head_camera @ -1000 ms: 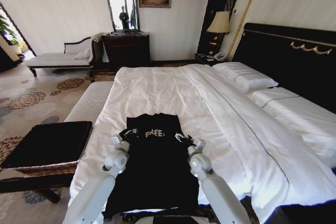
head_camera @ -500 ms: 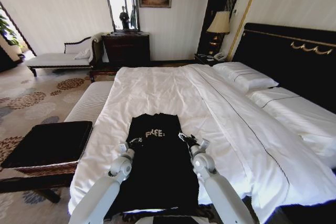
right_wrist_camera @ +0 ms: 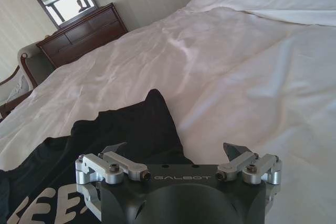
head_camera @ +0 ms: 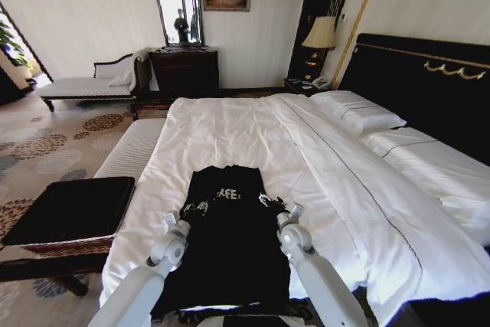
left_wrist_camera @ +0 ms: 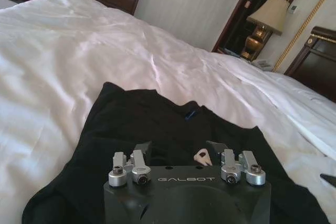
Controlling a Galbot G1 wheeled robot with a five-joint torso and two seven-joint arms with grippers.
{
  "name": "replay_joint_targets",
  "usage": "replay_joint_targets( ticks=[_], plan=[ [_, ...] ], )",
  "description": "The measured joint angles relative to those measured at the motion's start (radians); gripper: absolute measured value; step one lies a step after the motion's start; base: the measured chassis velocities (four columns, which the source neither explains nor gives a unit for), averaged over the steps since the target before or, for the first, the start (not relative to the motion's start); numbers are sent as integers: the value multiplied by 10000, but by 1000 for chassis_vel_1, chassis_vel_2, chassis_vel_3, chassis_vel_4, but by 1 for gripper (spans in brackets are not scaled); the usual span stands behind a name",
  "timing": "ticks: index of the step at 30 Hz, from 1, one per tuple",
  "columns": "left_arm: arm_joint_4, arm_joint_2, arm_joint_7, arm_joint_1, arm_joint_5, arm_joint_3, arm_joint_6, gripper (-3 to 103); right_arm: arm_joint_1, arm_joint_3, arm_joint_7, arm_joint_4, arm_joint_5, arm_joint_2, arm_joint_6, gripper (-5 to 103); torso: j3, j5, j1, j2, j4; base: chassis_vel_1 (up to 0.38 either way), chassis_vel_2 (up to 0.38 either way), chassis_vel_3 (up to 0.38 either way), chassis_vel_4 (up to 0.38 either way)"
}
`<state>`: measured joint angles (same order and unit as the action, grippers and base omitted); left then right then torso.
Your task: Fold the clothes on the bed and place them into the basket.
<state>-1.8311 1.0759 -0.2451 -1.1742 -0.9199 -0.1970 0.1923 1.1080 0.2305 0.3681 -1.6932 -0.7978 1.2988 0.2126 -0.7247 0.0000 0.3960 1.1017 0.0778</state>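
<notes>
**Both grippers over the T-shirt, nothing gripped yet**

The black T-shirt lies flat on the bed, near the side edge closest to you, collar pointing toward the room's far wall, white lettering across the chest. The basket sits on the floor to your left, beside the bed, well apart from the shirt.

Your left gripper is over the shirt's left shoulder area, fingers spread apart with only fabric below them in the left wrist view. Your right gripper is at the right sleeve edge, fingers also apart, one over the black cloth and one over the white duvet.

Handling guess: thin, light, floppy cloth, no stiffness, so it will sag and bunch wherever unsupported. It likely slides easily on the smooth duvet. Pinch at the sleeve or shoulder seams, both sides level, and take only the shirt layer, not the duvet underneath.
</notes>
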Motion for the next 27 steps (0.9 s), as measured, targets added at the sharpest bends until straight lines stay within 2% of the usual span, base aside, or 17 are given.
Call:
replay_joint_targets(
  ticks=[1, 2, 4, 5, 7, 8, 10, 11, 15, 16, 20, 23, 24, 27],
  plan=[
    [-12, -20, -45, 68, -166, -52, 10, 70, 8, 2, -6, 0, 0, 0, -4, 100, 0, 0, 0, 0, 0, 0, 0, 0, 0],
    [-12, -34, -95, 156, -280, -108, 13, 70, 15, 3, -7, 0, 0, 0, -6, 100, 0, 0, 0, 0, 0, 0, 0, 0, 0],
    [26, -43, -185, 353, -481, -227, 12, 81, 25, 2, -8, -12, 0, 8, -7, 100, 0, 0, 0, 0, 1, 0, 0, 0, 0],
    [26, -43, -185, 353, -481, -227, 12, 81, 25, 2, -8, -12, 0, 8, -7, 100, 0, 0, 0, 0, 1, 0, 0, 0, 0],
    [163, -52, -273, 606, -671, -316, 12, 92, 30, 3, -6, -40, -1, 11, -7, 100, -1, 0, 1, 0, 0, 0, 0, 0, 0],
    [337, -47, -360, 812, -778, -352, 6, 92, 38, 5, -1, -55, -1, 11, -7, 100, 0, 0, 0, 0, 0, 0, 0, 0, 0],
    [974, 31, -474, 1295, -843, -361, -23, 98, 75, 9, 3, -71, 1, 0, -7, 100, 0, 0, 0, 0, 1, 0, 0, 0, 0],
    [974, 31, -474, 1295, -843, -361, -23, 98, 75, 9, 3, -71, 1, 0, -7, 100, 0, 0, 0, 0, 1, 0, 0, 0, 0],
    [2590, 342, -418, 2324, -643, -171, -113, 100, 159, 8, 21, -91, 50, 5, -7, 100, -2, -1, 2, -1, 1, 0, 0, 0, 0],
    [2590, 342, -418, 2324, -643, -171, -113, 100, 159, 8, 21, -91, 50, 5, -7, 100, -2, -1, 2, -1, 1, 0, 0, 0, 0],
    [3770, 548, 75, 2919, 0, 116, -259, 100, 181, 18, 47, -133, 59, -20, -7, 100, -2, 0, 2, 0, 1, 0, 0, 0, 0],
    [4192, 611, 251, 3127, 238, 221, -314, 100, 145, 27, 50, -134, 22, -57, -8, 100, -1, 0, 1, -1, -2, 0, 0, 0, 0],
    [4392, 644, 312, 3242, 327, 254, -342, 103, 116, 28, 50, -131, -2, -70, -7, 100, -1, -1, 1, 0, -2, 0, 0, 0, 0],
    [4896, 720, 421, 3573, 562, 328, -407, 98, 62, 17, 52, -111, -44, -78, -7, 100, -2, 0, 1, -1, 0, 0, 0, 0, 0]
  ],
)
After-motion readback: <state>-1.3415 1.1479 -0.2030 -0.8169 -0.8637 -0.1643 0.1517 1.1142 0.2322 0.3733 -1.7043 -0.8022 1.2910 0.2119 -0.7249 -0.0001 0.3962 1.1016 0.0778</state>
